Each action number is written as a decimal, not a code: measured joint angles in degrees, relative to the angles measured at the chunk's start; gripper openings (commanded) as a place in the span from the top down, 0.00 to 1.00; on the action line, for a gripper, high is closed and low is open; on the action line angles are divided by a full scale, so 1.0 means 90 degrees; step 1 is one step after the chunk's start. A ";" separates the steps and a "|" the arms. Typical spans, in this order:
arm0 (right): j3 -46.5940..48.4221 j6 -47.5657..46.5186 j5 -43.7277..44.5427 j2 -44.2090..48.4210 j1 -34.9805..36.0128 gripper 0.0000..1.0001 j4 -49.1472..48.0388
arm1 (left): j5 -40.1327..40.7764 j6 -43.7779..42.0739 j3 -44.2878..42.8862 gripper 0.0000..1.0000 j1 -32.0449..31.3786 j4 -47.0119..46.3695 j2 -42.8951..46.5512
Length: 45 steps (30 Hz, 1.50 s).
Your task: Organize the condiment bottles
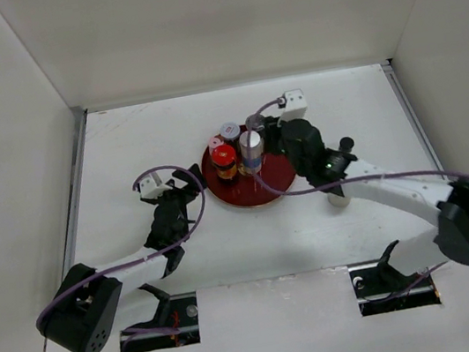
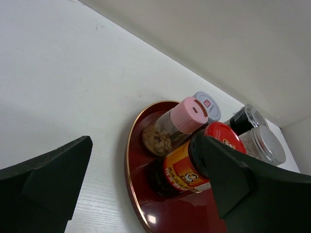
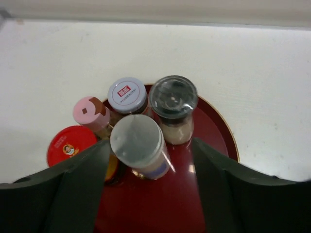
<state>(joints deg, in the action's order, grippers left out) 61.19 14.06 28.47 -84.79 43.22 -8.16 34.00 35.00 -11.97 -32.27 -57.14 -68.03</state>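
Currently, the condiment bottles (image 3: 137, 140) are grouped on the red tray (image 3: 211, 128); the left gripper (image 2: 146, 148) is held spread and the right gripper (image 3: 148, 158) is closing.

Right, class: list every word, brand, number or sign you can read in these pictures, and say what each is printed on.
No text here can actually be read.
White lid: a red patch with pale marks, too blurred.
Red lid: a cartoon face with tiny print, too small.
Orange label on the red-lidded jar: a face logo, lettering blurred.
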 measured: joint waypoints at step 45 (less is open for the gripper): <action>-0.2409 0.1746 0.1183 0.2982 -0.0634 0.59 0.2885 | -0.0080 0.0046 -0.0002 0.00 -0.0097 0.0274 -0.0049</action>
<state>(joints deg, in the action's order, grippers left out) 39.51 29.78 39.11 -57.95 37.52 17.80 33.28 35.42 -11.99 -33.15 -54.68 -68.47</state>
